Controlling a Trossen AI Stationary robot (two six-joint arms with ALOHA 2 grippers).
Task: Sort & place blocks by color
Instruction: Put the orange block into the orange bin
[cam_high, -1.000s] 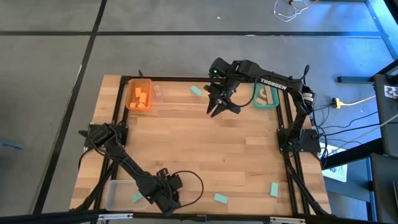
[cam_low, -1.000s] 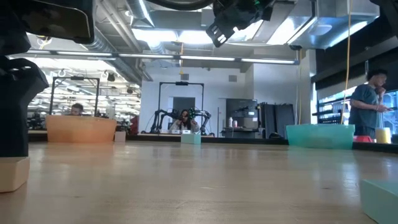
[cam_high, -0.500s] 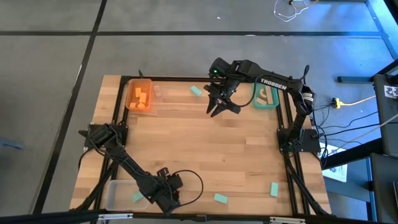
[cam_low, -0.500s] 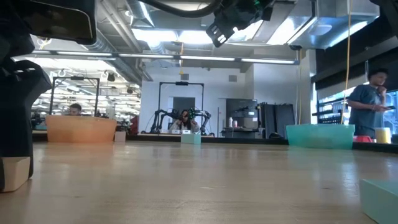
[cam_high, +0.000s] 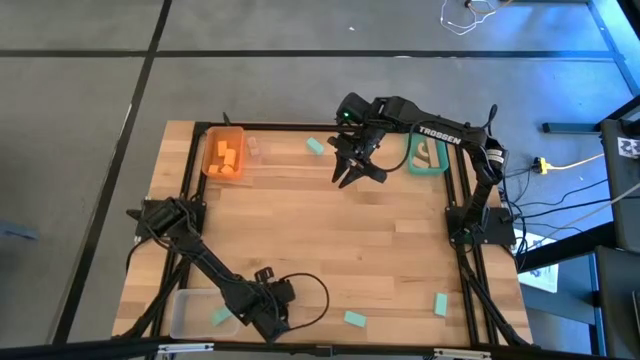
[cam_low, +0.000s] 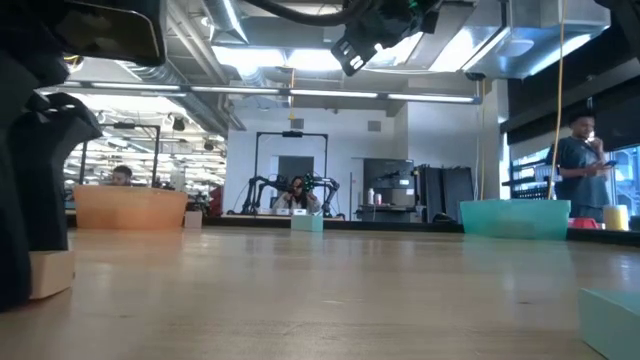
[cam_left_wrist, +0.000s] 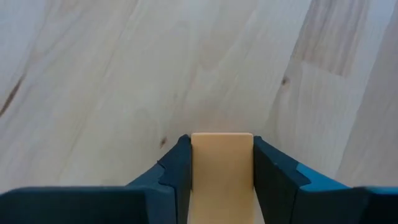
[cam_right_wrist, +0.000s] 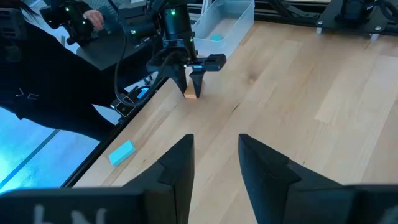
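The left hand (cam_left_wrist: 222, 180) sits low at the near edge of the worktop (cam_high: 330, 240), its two dark fingers (cam_left_wrist: 177, 171) pressed against either side of a small light-orange block (cam_left_wrist: 222, 171). The block stands on the wood between them, so this looks like the start of a pick, the grip taken before any lift. Just beside that hand lies the clear plastic bin (cam_high: 190, 312) with one mint-teal block (cam_high: 219, 317) in it.

The right hand (cam_high: 352, 172) hangs above the far side of the worktop, fingers part-way apart and holding nothing, between the orange plastic bin (cam_high: 224, 152) and the teal plastic bin (cam_high: 427, 153). It seems parked there, waiting.

The left wrist view shows the fingers meeting the block's sides; from overhead the arm hides the block altogether. The low view shows the block's foot touching the worktop. The right wrist view shows the left hand and block from across the worktop. Only the overhead view lays out the stray mint-teal blocks: one (cam_high: 316, 146) near the orange bin, two (cam_high: 355, 319) (cam_high: 440, 304) along the near edge.
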